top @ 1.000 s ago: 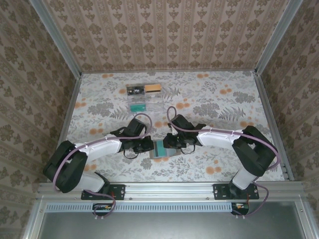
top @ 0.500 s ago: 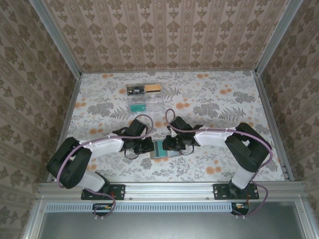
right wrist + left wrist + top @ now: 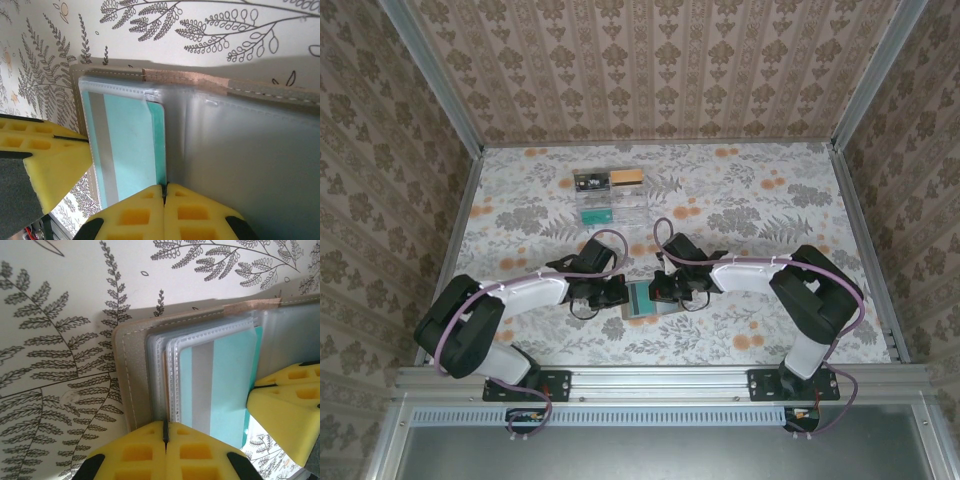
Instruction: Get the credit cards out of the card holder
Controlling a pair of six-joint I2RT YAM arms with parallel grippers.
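At the lower left of the overhead view the left arm lies low over the flowered table (image 3: 770,200), and the left gripper (image 3: 612,293) sits just left of centre. In its wrist view the two yellow pads are pressed flat together with only a thin seam between them. They are clamped on the near edge of the card holder (image 3: 645,300), where the tan stitched cover and the stack of clear sleeves run into them. The card holder lies open on the table at lower centre, between the two grippers. A teal credit card (image 3: 225,385) with a pale grey stripe sits inside the top sleeve. Well above it, in the upper middle of the frame, stands a clear plastic tray (image 3: 612,205). Just right of the holder, the right gripper (image 3: 663,290) also has its pads closed tight. They pinch the sleeve at the teal card's edge, beside the holder's fold; whether they grip the card itself or only the plastic I cannot tell
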